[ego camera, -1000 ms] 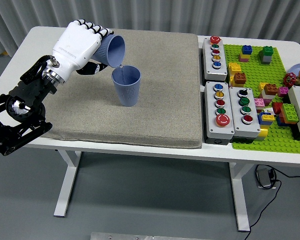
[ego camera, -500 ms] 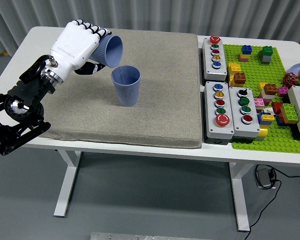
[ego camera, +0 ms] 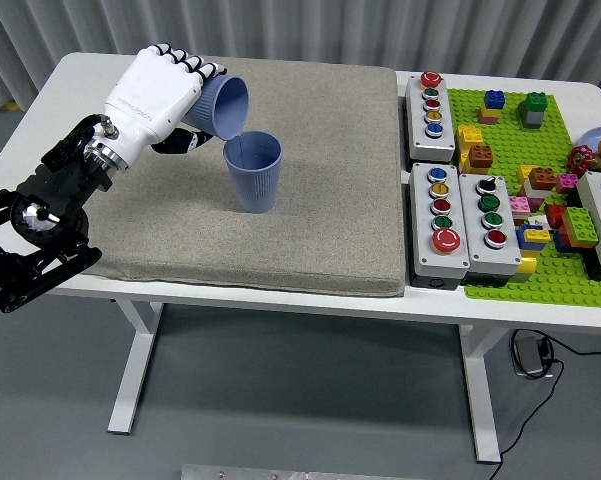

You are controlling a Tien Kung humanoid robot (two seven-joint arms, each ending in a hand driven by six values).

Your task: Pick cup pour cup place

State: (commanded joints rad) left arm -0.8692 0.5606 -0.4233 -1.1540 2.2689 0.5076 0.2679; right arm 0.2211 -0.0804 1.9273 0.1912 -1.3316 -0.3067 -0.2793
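- A blue ribbed plastic cup (ego camera: 223, 106) is grasped by the left robot hand (ego camera: 160, 95), tipped mouth-down towards four o'clock.
- The upright blue receiving cup (ego camera: 253, 171) stands just below its lip, on the grey mat (ego camera: 320, 200).

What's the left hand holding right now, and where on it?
The left hand holds the tipped blue cup, fingers wrapped around its side wall near the base.
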